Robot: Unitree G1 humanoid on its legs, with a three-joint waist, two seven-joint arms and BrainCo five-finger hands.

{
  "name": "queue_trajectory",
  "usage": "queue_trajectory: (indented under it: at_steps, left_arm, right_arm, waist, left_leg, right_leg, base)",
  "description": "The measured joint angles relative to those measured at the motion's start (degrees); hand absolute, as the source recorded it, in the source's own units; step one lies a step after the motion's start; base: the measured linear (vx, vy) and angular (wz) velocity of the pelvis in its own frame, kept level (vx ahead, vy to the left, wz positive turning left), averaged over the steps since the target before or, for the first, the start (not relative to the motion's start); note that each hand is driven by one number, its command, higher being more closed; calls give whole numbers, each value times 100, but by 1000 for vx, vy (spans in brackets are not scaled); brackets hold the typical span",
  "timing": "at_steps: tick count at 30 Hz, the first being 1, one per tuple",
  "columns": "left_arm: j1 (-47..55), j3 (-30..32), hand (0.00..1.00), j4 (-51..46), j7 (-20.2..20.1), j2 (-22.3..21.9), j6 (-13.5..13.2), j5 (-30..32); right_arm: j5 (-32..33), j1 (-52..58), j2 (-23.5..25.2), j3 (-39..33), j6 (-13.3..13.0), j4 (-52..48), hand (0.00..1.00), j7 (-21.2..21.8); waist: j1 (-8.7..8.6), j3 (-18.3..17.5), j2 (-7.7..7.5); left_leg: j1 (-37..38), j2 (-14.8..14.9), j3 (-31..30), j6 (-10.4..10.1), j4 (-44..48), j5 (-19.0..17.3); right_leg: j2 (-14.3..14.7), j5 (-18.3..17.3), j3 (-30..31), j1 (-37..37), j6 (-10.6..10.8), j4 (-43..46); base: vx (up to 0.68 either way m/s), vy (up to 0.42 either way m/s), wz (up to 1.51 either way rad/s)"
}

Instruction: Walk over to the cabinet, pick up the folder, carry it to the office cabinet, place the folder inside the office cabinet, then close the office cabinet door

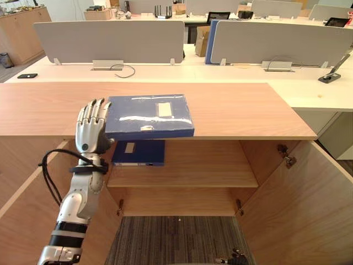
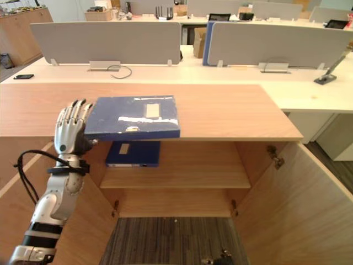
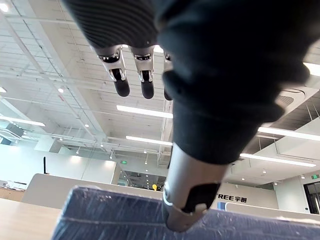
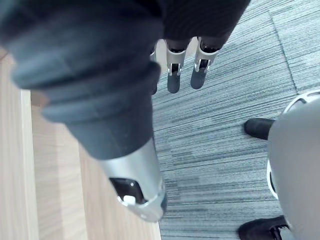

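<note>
The blue folder (image 1: 149,116) is laid flat at centre-left of the frame on the worktop (image 1: 248,110), with its long axis apparently running left to right. The left robot hand (image 1: 91,130) is set against its left end, fingers straight and thumb touching. The right robot hand (image 4: 173,75) is hung open, well apart.

Bright, even office light falls from long ceiling strips (image 3: 145,111), which glare white in the left wrist view. The wooden tabletop (image 1: 242,110) is evenly lit, and the blue folder (image 1: 149,116) carries pale glints on its wrapping. Below, the shelf (image 1: 209,168) sits in soft shade; the carpet (image 4: 225,125) is softly lit.
</note>
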Motion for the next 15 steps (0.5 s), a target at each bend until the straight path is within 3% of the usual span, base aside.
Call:
queue_trajectory:
  at_steps: [15]
  left_arm:
    - [-621,-481,0,1114,-221,52,5,-15]
  right_arm:
    - [125,-1,-85,-225,39,14,0,-6]
  waist:
    - [-218,-16,83]
  left_leg:
    - [94,16,54,-61,-8,-39]
  right_leg:
    - [22,17,57,94,-22,-90]
  base:
    - [-13,4,-1]
